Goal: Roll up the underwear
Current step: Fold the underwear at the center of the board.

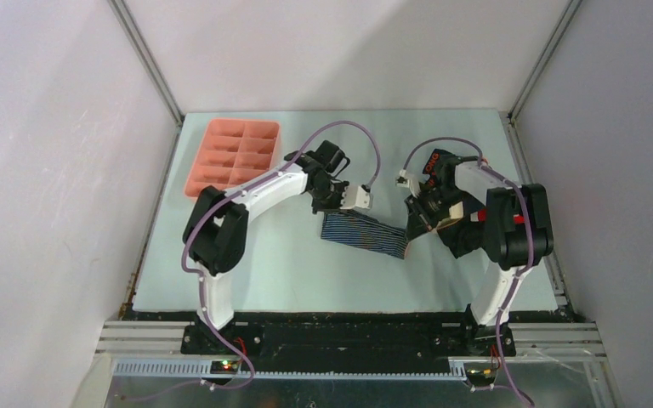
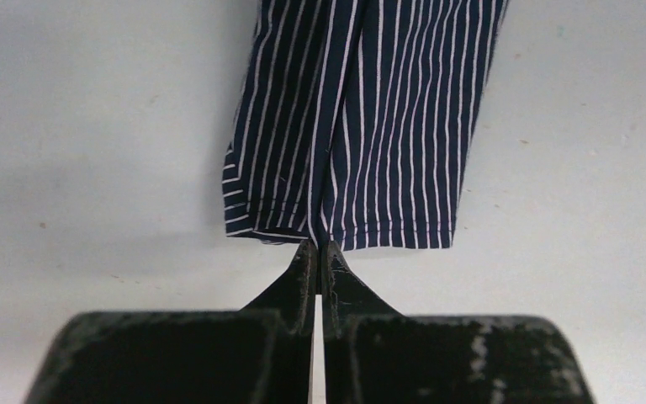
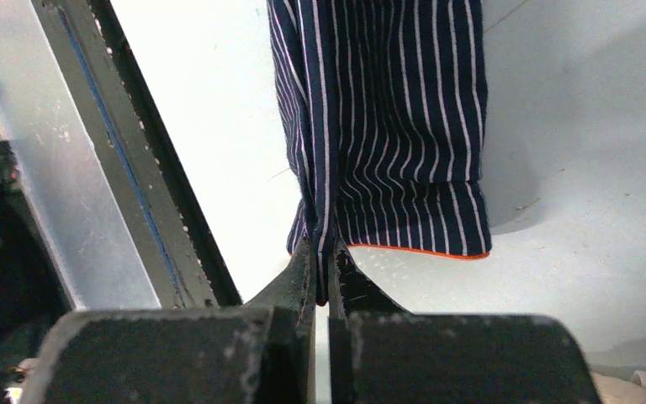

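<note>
One piece of underwear (image 1: 366, 233), navy with thin white stripes, is folded into a long band and stretched between both grippers just above the table's middle. My left gripper (image 1: 333, 212) is shut on its left end. In the left wrist view the closed gripper (image 2: 316, 247) pinches the hem of the striped underwear (image 2: 362, 126). My right gripper (image 1: 413, 231) is shut on the other end. In the right wrist view the gripper (image 3: 326, 257) clamps a fold of the underwear (image 3: 387, 118), whose edge has orange trim.
A pink compartmented tray (image 1: 231, 155) sits at the back left of the pale table (image 1: 289, 272). A heap of dark and beige cloth (image 1: 452, 223) lies under the right arm. The table's black border and metal frame (image 3: 92, 168) run close on the right wrist's left.
</note>
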{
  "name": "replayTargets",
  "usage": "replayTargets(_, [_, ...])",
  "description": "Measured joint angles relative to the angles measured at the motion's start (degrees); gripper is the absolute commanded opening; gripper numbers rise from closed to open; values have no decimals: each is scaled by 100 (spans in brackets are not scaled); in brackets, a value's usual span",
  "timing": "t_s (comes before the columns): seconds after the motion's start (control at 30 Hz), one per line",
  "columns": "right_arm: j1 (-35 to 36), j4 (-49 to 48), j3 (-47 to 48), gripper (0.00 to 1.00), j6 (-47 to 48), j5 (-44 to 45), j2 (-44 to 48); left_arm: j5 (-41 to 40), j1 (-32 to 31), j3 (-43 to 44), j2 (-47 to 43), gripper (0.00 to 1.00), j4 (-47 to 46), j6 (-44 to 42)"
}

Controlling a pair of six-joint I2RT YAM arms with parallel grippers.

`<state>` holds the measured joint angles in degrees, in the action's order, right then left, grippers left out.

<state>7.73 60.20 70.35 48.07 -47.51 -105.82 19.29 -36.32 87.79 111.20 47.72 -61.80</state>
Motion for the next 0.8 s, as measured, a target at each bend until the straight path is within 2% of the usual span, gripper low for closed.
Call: replayTargets(0.8, [-197, -396, 804, 0, -1443, 247, -1067, -896, 17, 168, 586, 0, -1283, 94])
